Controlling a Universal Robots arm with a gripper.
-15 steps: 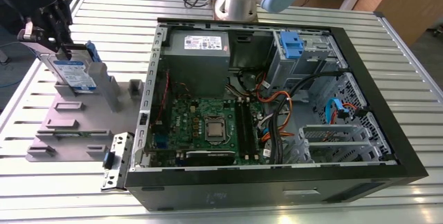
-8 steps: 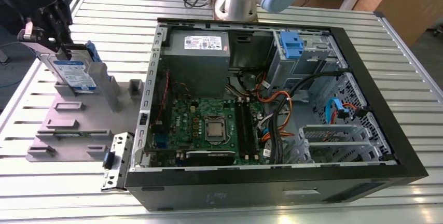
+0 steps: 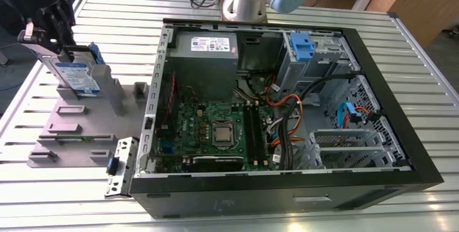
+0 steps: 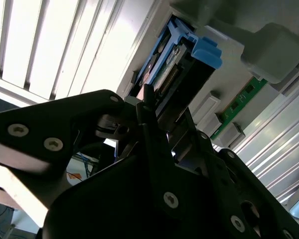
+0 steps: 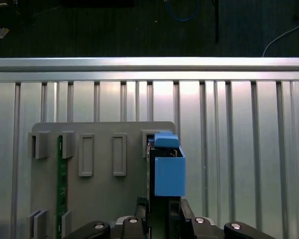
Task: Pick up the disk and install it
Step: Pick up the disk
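Note:
The disk (image 3: 77, 76) is a silver drive with a blue-and-white label in a blue carrier. It stands on edge in a slot of the grey stand (image 3: 79, 130), at the exterior view's left. My gripper (image 3: 61, 55) comes down on its upper edge from the far left. In the first wrist view the black fingers (image 5: 142, 206) press both sides of the disk (image 5: 169, 174) below its blue end. The second wrist view shows the blue end tab (image 4: 207, 50) just past the fingertips (image 4: 147, 97). My gripper looks shut on the disk.
An open computer case (image 3: 423, 157) lies on the slatted metal table (image 3: 122, 12), with a blue-latched drive bay (image 3: 301, 46) at its far side. A green memory stick (image 5: 62, 189) stands in the stand. A metal bracket (image 3: 118, 165) leans beside the case's near corner.

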